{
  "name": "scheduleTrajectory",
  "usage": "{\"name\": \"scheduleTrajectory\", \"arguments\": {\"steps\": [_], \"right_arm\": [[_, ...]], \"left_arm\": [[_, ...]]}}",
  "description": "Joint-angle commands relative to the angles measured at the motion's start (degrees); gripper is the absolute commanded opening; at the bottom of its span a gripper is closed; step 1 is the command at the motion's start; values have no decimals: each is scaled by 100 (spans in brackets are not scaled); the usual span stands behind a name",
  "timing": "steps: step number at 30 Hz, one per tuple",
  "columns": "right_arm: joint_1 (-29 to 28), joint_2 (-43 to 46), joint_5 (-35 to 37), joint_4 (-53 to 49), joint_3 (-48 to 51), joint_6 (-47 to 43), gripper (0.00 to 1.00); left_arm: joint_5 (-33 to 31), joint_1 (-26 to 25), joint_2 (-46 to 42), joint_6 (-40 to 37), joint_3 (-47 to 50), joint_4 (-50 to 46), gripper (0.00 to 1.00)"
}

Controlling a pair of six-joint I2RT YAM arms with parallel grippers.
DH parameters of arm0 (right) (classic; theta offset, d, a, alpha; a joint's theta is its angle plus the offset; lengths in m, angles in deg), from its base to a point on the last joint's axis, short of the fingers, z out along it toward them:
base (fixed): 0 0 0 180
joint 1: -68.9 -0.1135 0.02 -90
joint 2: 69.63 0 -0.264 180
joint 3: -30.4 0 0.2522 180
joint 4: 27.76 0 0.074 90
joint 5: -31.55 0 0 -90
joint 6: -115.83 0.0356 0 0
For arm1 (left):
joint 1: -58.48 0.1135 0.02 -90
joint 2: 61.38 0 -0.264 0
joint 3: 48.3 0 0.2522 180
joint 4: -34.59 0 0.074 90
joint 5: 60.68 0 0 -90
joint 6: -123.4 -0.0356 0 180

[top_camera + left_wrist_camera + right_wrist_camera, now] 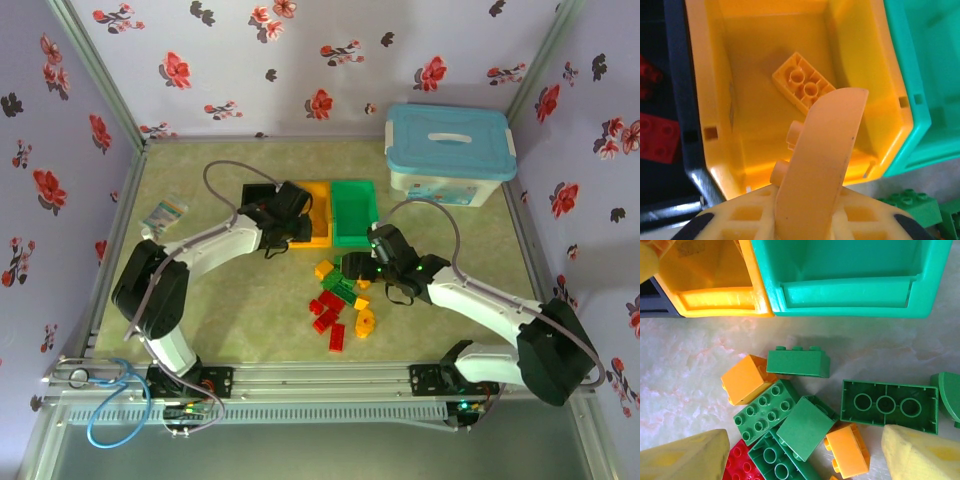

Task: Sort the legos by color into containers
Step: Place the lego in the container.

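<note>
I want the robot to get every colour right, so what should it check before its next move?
1. Right gripper open above the pile of bricks: ok.
2. Green brick under it free of neighbours: not ok, other bricks touch it.
3. Green bin close by, top open: ok.
4. Orange brick lies inside the orange-yellow bin: ok.
5. Left gripper shut above that bin, holding nothing: not ok, it holds an orange brick.
6. Red bricks in the black bin: ok.
</note>
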Motion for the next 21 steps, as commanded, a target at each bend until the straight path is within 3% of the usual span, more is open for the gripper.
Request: {"name": "scheduleTrajectory", "arguments": {"steps": [1, 3, 6, 13, 21], "right_arm": [[-47, 117, 135, -16, 73, 75, 80], [-46, 135, 144, -67, 51, 56, 80], [-47, 160, 183, -95, 56, 34, 80], [-46, 13, 136, -74, -56, 25, 80], [-61, -93, 100, -61, -169, 18, 80]], "left_arm": [[1, 63, 232, -225, -400, -303, 34], [-35, 59, 272, -232, -521, -401, 52], [-29, 50, 140, -210, -458, -358, 62], [-86, -127, -461, -199, -23, -304, 63], [-138, -770, -1196, -60, 1006, -229, 63]]}}
